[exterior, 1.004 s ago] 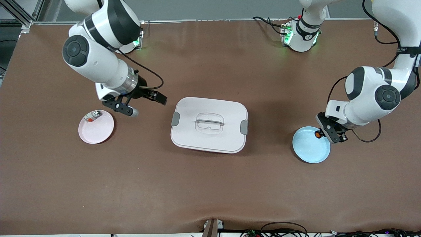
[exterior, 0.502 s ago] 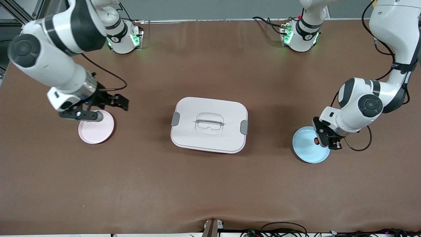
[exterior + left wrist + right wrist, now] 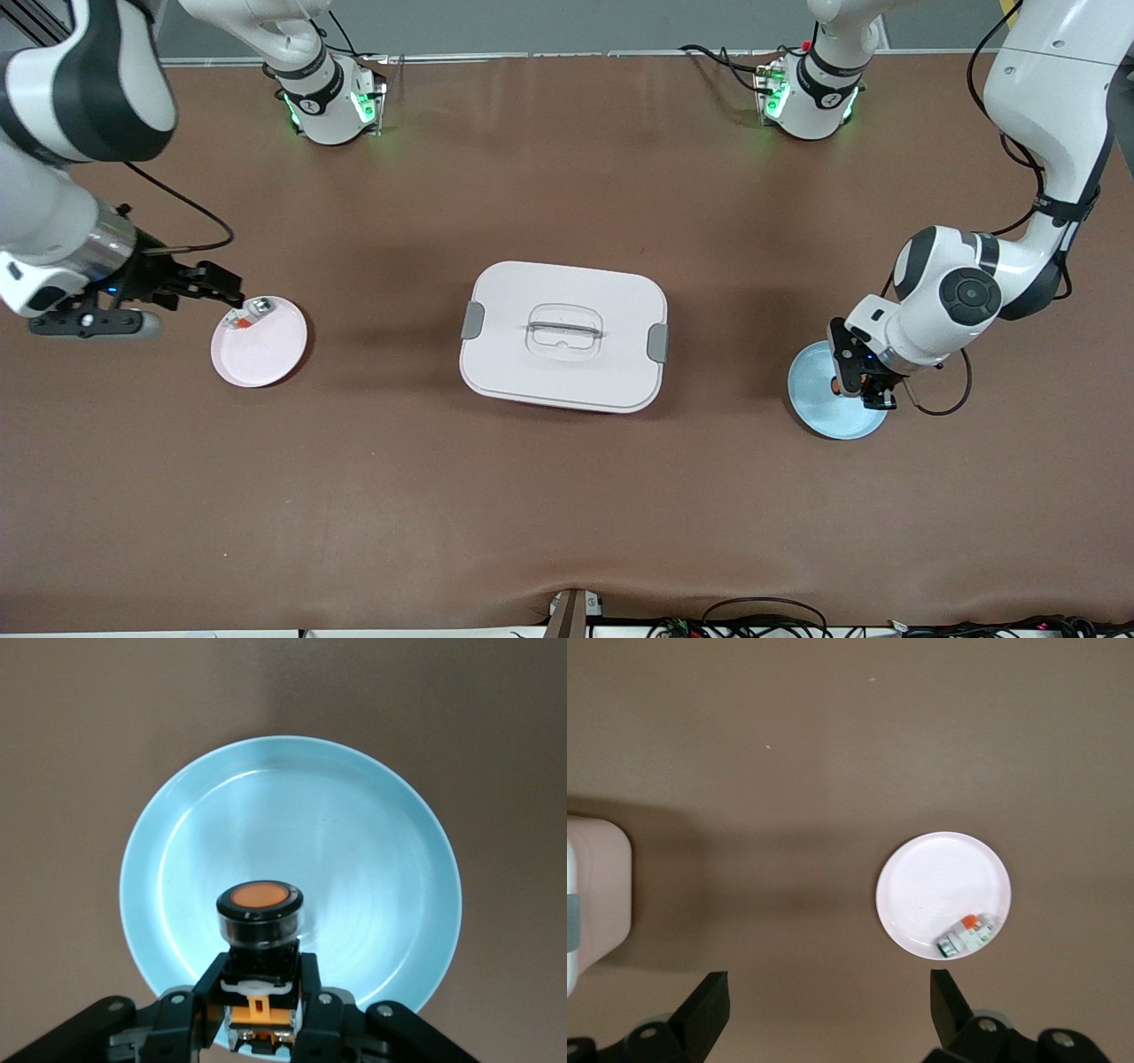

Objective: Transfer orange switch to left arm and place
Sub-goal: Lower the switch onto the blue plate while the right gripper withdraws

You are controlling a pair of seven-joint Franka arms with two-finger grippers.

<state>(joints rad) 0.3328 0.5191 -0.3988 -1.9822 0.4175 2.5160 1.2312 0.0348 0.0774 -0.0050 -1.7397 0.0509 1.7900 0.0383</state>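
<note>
Brown tabletop [image 3: 567, 496]: lower left pincer [image 3: 262, 1014], pinching orange switch [image 3: 260, 920], squarely into blue plate [image 3: 390, 859] before releasing; keep right pincer [image 3: 824, 1014], spread, moving away past pink plate [image 3: 939, 881], clear of box [image 3: 563, 335].

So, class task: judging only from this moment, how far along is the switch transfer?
Done: the orange switch has crossed past the box. In hand: the left gripper holds it over the blue plate. Left: release it there. The right gripper is open, beside the pink plate.
</note>
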